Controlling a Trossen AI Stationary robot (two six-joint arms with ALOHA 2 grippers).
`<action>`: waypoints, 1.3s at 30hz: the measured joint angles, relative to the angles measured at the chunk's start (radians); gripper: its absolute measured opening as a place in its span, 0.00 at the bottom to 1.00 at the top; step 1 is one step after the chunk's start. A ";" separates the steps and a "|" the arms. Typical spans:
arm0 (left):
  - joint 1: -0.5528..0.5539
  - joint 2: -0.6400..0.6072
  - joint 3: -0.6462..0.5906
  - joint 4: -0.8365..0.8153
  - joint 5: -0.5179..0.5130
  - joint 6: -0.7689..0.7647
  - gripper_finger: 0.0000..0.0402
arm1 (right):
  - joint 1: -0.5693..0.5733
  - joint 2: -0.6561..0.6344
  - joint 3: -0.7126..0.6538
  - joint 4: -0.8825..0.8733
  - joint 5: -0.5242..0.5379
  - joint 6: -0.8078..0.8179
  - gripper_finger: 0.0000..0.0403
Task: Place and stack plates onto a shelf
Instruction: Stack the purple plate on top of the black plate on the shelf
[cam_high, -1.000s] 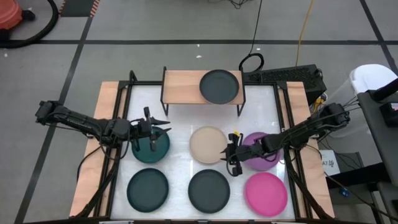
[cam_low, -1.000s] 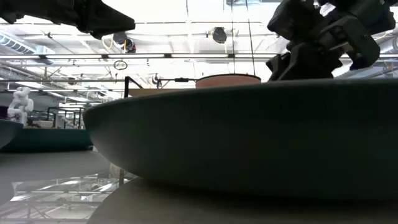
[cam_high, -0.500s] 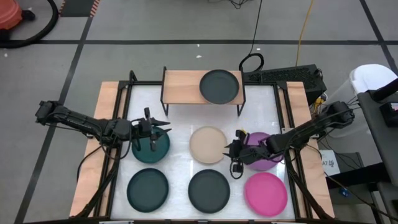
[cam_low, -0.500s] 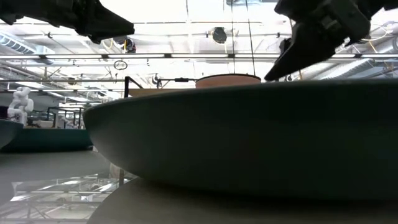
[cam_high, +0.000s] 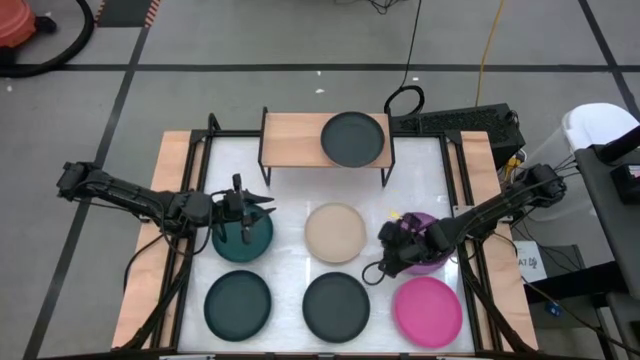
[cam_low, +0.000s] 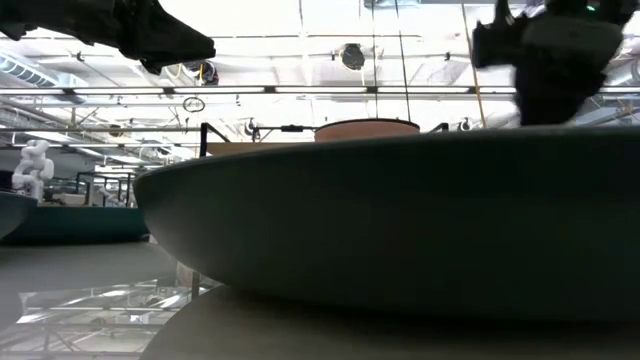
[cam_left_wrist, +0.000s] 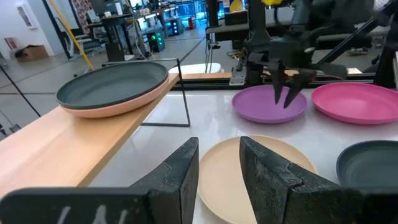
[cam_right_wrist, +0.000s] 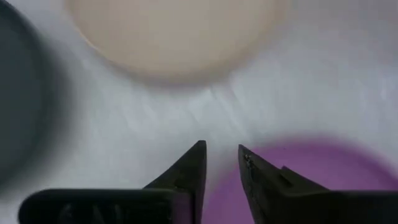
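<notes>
Progress check. The small light-wood shelf on thin black legs (cam_high: 325, 142) stands at the far edge of my white counter (cam_high: 290, 225). It carries a round dark grey plate (cam_high: 353, 139) on its right half; in my left wrist view that grey plate (cam_left_wrist: 112, 84) sits on a pale pink one (cam_left_wrist: 118, 106), so I count two stacked. The left half of the board is bare.

On the counter, not yet shelved: a teal plate (cam_high: 258, 238) under my left arm, a beige plate (cam_high: 335, 232) in the middle, a purple plate (cam_high: 425, 243), and in the near row a dark teal plate (cam_high: 238, 304), a dark grey plate (cam_high: 337, 305) and a magenta plate (cam_high: 428, 310). That makes eight visible; whether another hides under any of these I cannot tell from above.

My right gripper (cam_high: 392, 245) hangs over the near-left rim of the purple plate, pointing down. Its fingers (cam_right_wrist: 189, 169) are drawn close with a thin gap, pinching nothing; their tips sit well above the purple rim, between purple and beige.

My left gripper (cam_high: 247, 210) waits above the teal plate, fingers (cam_left_wrist: 177, 177) slightly parted and empty.

Judgement: early stage; six counter plates remain, purple looks next.
</notes>
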 joint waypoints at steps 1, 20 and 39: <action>0.000 0.000 0.000 -0.001 0.000 -0.005 0.30 | 0.001 0.004 0.000 -0.036 -0.017 0.050 0.17; -0.018 0.000 0.000 -0.058 0.003 -0.092 0.30 | 0.004 0.125 0.000 -0.005 -0.069 0.134 0.14; -0.044 0.000 0.000 -0.069 0.003 -0.104 0.30 | -0.048 0.151 -0.024 -0.007 -0.069 0.180 0.14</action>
